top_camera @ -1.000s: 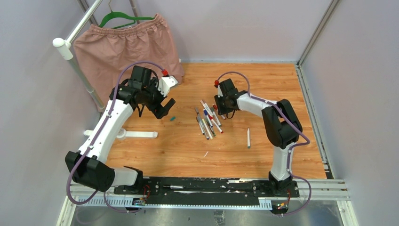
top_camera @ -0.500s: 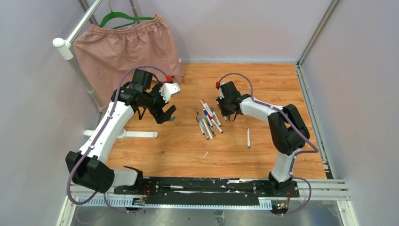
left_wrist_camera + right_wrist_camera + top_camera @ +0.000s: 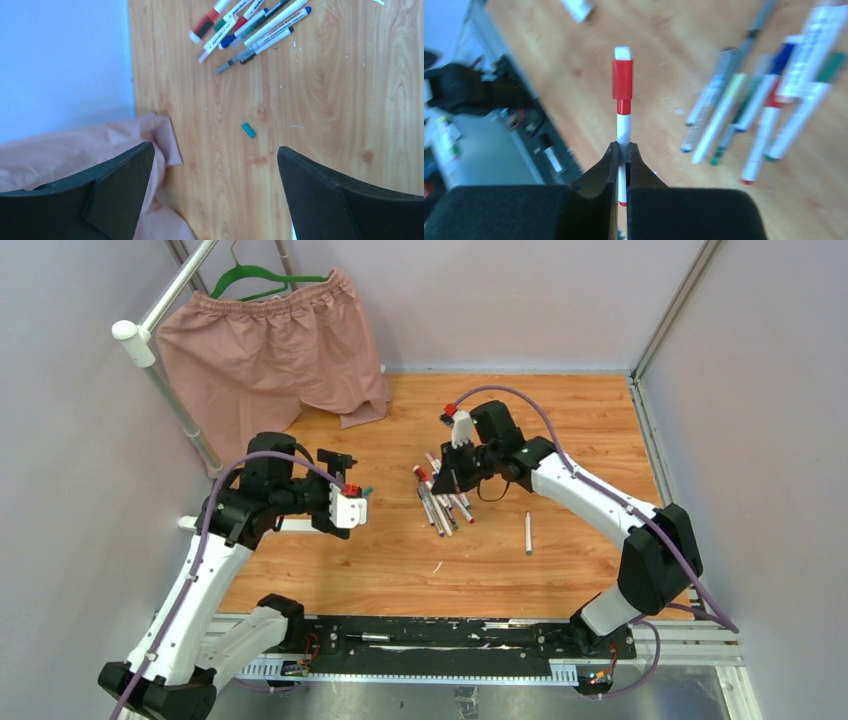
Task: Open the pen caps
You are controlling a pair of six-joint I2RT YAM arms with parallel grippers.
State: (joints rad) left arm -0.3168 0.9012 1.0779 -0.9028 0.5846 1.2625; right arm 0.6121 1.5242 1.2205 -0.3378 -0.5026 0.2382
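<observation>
The wooden counter (image 3: 560, 420) has a pink cloth (image 3: 260, 340) hanging at its far left corner. Watch out for two things here.

First, your left gripper (image 3: 214, 147) is wide open and holds nothing. It hangs over the left side of the counter, well apart from the pen it has to help with. If you bring it across and close it on the white part and not on the cap, the cap will not come off.

Second, your right gripper (image 3: 622, 150) is closed tight on a red pen (image 3: 623, 125), up in the air over the pile of pens (image 3: 441, 502) in the middle of the counter. It pinches only the thin low part, so most of the pen sticks out past the fingers. A hard pull on the cap could make the pen slip or tip sideways. A quick pull could also make the cap pop off and roll away.

The red pen is slim and white, with a little red band at the bottom. Its red cap (image 3: 622, 80) is short and stubby, has a white tip, and is on the pen. One small green-blue cap (image 3: 248, 130) lies loose on the counter, left of the pile.
</observation>
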